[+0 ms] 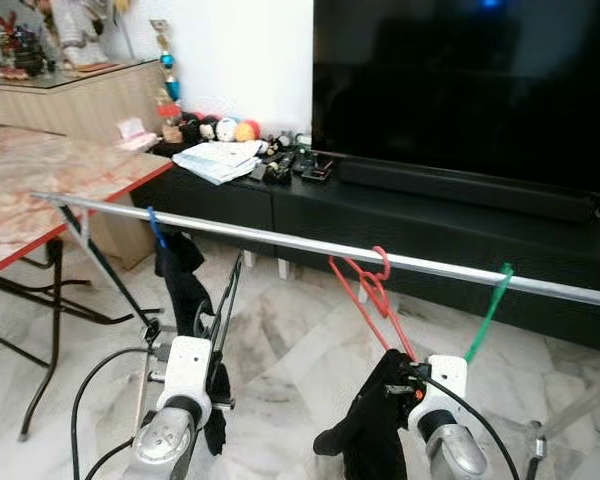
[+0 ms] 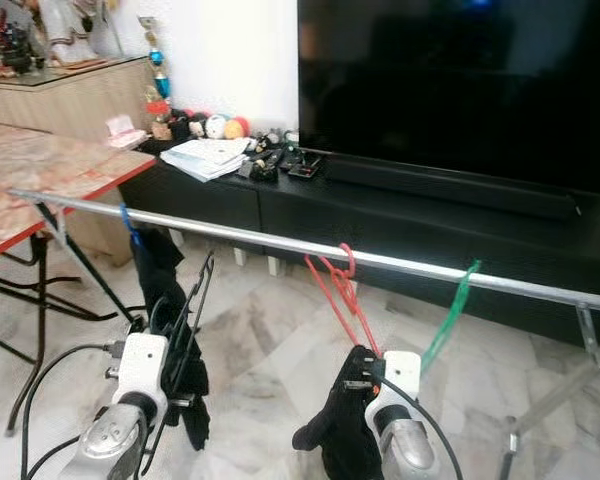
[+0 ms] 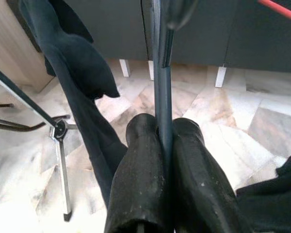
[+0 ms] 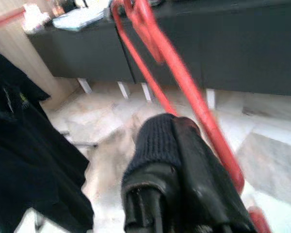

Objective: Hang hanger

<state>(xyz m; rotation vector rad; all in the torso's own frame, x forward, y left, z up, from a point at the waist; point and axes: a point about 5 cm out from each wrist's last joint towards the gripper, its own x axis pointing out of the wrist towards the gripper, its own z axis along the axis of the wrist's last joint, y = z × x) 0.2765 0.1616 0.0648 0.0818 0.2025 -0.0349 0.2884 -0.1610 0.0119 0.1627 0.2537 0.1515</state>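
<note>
A silver drying-rack rail runs across in front of me. My left gripper is low at the left, shut on the thin bar of a black hanger that rises toward the rail. Beside it a dark garment hangs from a blue hanger. The red hanger has its hook over the rail's middle. My right gripper holds its lower end, with dark knit cloth pressed between the fingers and drooping below. A green hanger hangs further right.
A black TV bench with a large dark TV stands behind the rail, with papers and small items on it. A marble-topped folding table is at the left. Rack legs slant to the marble floor.
</note>
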